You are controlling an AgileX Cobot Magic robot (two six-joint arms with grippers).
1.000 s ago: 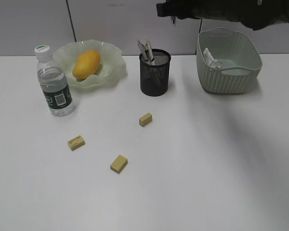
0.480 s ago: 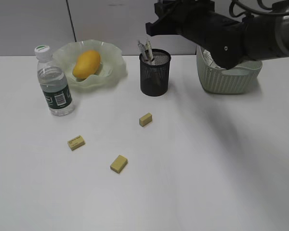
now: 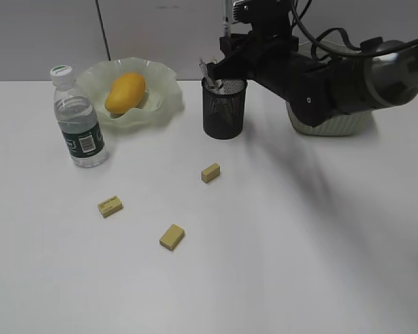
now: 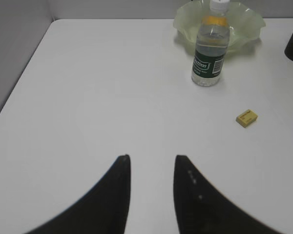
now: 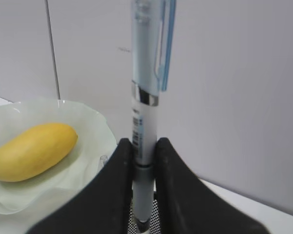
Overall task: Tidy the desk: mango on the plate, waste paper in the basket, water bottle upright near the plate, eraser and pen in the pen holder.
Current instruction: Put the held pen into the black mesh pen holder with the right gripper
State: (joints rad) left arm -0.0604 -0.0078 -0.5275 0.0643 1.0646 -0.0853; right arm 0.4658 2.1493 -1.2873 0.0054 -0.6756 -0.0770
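**Pen over the holder, erasers still out**

The mango [image 3: 125,92] lies on the plate [image 3: 164,104] and the water bottle [image 3: 78,118] stands upright beside it. Paper sits in the basket [image 3: 334,124]. The right gripper [image 5: 143,161] clamps a pen [image 5: 145,97] upright above the pen holder [image 3: 223,110]; the left gripper [image 4: 150,168] hangs released, holding nothing. Three erasers [image 3: 210,172] remain scattered on the white desk [image 3: 299,243], before a plain grey wall.

Black right arm [image 3: 320,80], grey forearm section, looping black cables [image 3: 334,35], curved black claw fingers [image 4: 117,195]
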